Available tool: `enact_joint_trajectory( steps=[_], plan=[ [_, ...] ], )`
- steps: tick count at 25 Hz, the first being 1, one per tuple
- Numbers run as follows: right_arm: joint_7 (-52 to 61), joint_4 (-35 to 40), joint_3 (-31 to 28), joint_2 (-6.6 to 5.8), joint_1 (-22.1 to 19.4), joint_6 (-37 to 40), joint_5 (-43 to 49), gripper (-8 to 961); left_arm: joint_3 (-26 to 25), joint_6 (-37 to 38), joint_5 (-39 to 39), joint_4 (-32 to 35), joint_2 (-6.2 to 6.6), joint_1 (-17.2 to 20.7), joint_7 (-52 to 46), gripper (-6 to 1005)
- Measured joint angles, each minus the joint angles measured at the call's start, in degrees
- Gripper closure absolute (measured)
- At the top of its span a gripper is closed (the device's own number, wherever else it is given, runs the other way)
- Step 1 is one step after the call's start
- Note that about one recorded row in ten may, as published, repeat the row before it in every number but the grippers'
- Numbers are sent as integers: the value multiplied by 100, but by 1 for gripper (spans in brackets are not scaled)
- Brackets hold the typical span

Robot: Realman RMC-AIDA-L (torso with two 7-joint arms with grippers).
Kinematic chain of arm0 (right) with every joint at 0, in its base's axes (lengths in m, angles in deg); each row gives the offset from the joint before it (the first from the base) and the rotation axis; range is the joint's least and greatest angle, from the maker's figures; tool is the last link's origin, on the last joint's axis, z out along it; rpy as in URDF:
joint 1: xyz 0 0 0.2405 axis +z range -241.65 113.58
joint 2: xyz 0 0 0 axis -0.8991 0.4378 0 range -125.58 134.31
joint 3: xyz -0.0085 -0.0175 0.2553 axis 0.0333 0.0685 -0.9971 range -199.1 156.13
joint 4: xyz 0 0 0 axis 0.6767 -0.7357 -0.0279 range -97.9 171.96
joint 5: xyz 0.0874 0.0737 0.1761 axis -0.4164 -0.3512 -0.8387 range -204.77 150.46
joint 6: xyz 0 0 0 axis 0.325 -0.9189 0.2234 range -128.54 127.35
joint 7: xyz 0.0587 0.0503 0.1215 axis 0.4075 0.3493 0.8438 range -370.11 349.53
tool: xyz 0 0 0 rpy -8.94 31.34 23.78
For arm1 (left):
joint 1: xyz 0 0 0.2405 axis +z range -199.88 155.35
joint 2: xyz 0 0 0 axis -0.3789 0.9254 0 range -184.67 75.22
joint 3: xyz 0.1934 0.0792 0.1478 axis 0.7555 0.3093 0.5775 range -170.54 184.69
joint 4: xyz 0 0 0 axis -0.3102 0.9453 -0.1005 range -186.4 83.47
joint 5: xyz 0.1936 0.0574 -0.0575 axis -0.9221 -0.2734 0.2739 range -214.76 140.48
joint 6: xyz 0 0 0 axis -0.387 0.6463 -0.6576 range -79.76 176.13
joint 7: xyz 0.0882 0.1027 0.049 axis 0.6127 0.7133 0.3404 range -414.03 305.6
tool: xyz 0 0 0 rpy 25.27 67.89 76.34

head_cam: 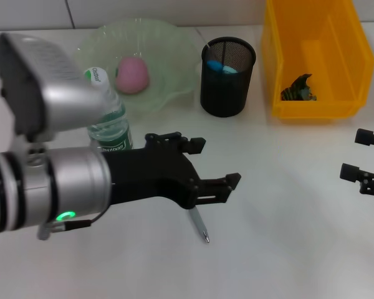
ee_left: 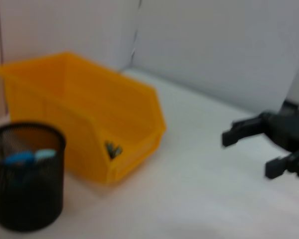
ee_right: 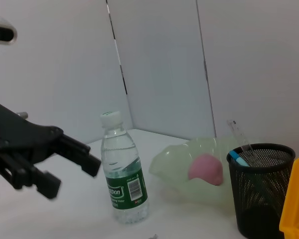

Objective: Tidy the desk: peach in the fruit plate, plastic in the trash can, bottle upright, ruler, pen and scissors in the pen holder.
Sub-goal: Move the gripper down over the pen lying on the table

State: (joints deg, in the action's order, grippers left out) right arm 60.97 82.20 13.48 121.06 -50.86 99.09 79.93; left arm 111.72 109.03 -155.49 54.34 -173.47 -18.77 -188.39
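Filling the frame's lower left, left gripper (head_cam: pixel 215 163) hovers with jaws spread and empty over the pen (head_cam: pixel 199 226), not yet positioned to grasp it; right gripper (head_cam: pixel 355 154) idles open at right edge.

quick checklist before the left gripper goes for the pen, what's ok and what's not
1. Left gripper open over the desk: ok.
2. Pen lying free on the desk, its upper end hidden under the gripper: ok to grasp, but exact alignment cannot tell.
3. Bottle upright, close beside the left arm: ok, mind the clearance.
4. Pen holder upright with scissors and ruler already inside, room for the pen: ok.
5. Peach in the fruit plate, plastic in the trash can: ok.
6. Right gripper open at the desk's right edge, out of the path: ok.
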Motion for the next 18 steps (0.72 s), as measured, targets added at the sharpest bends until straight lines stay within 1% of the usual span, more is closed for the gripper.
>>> enact_joint_trajectory(
  steps=[1, 3, 6, 7, 9, 10, 11, 13, 14, 16, 18],
  plan=[
    [0, 0, 0, 0, 0, 0, 0, 112, 155, 18, -500, 100, 1, -149, -583, 205],
    [20, 1, -17, 0, 21, -11, 7, 112, 314, 233, -1140, 197, 1, -494, -1580, 206],
    [20, 2, -20, 4, 29, -40, 8, 112, 522, 967, -2022, 250, -18, -1218, -2832, 208],
    [24, 2, -12, 6, 39, -66, 9, 112, 612, 1187, -2256, 237, -28, -1445, -3060, 208],
    [43, -4, 1, 8, 60, -101, 15, 112, 643, 1369, -2362, 130, -41, -1735, -3151, 209],
    [60, -13, -1, 12, 76, -111, 21, 112, 578, 1405, -2277, 28, -46, -1860, -3150, 210],
    [60, -13, -1, 12, 76, -111, 21, 112, 578, 1405, -2277, 28, -46, -1860, -3150, 210],
    [72, -12, -30, 26, 75, -127, 46, 112, 216, 1408, -1670, -480, -44, -2203, -3134, 211],
    [72, -12, -30, 26, 75, -127, 46, 112, 184, 1386, -1615, -622, -36, -2285, -3120, 212],
    [65, -9, -40, 45, 75, -147, 56, 112, 186, 1370, -1594, -739, -34, -2346, -3104, 213],
    [52, -5, -35, 64, 85, -168, 58, 112, 352, 1316, -1791, -999, -36, -2484, -3068, 214]
  ],
)
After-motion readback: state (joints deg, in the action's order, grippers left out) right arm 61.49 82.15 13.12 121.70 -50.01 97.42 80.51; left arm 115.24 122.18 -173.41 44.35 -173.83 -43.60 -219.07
